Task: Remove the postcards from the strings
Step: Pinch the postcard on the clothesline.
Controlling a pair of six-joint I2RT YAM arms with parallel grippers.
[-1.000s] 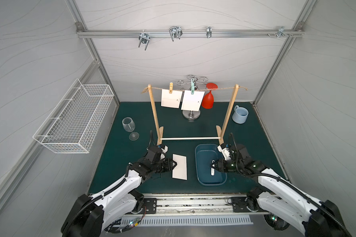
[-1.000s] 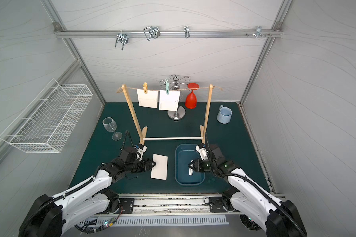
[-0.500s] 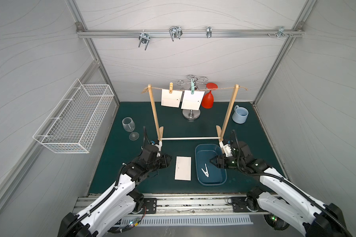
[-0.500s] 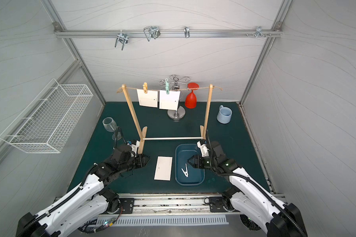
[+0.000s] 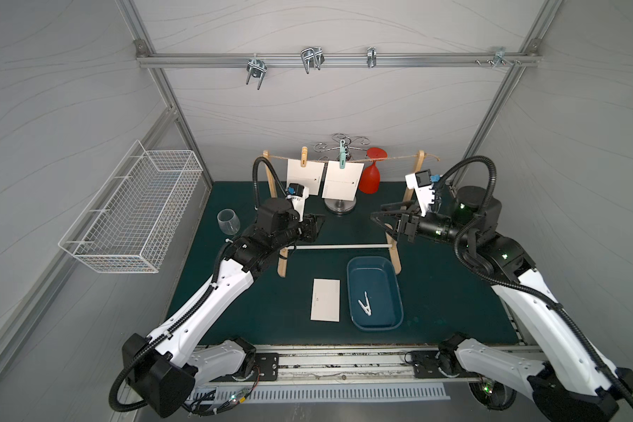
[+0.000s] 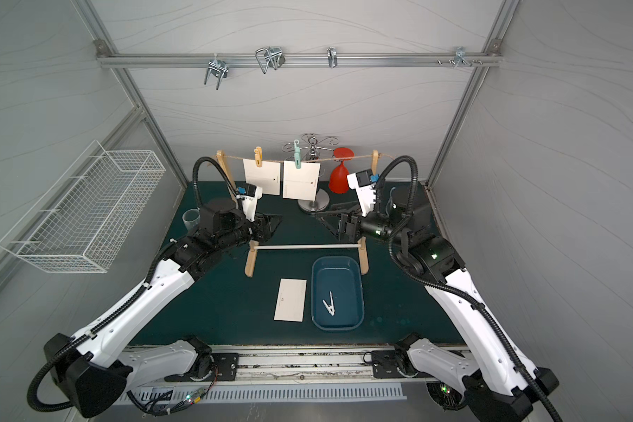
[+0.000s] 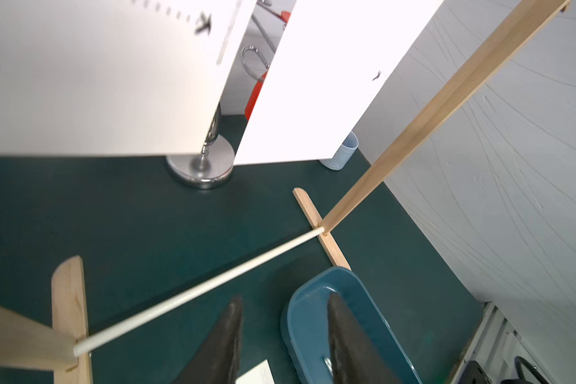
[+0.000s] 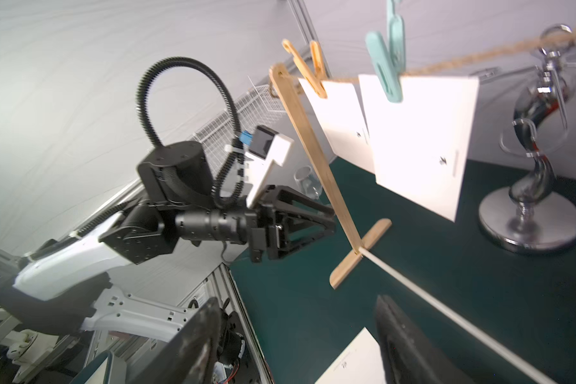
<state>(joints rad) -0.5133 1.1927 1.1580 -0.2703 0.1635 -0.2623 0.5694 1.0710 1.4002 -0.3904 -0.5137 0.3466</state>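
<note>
Matting (image 5: 234,310) in dark green is laid across the floor of a white-walled cell, seen from above. A white wire basket (image 5: 132,212) is mounted on the left wall, over the matting's left edge. 2 robot arms are extended from the near edge.

The left gripper (image 5: 318,227) is held beside the left post of a wooden frame (image 5: 396,255). Its fingers (image 7: 226,339) are parted, with nothing between them. The right gripper (image 5: 380,219) is held by the right post, and its fingers (image 8: 399,339) are spread wide, grasping nothing.

The frame is stood across the middle of the matting. A blue tray (image 5: 375,260) is set just beside the frame's right foot, toward the near edge.

Of the 3 postcards, 2 are hung from the string (image 5: 391,158) tied between the post tops. The left postcard (image 5: 302,175) is pinned by an orange peg (image 5: 304,156), and the right postcard (image 5: 344,181) by a teal peg (image 5: 342,155). The 3rd postcard (image 5: 325,300) is laid flat on the matting, just left of the tray.

A red glass (image 5: 371,179) is seen inverted behind the string. 1 white peg (image 5: 364,303) is lying in the tray.
</note>
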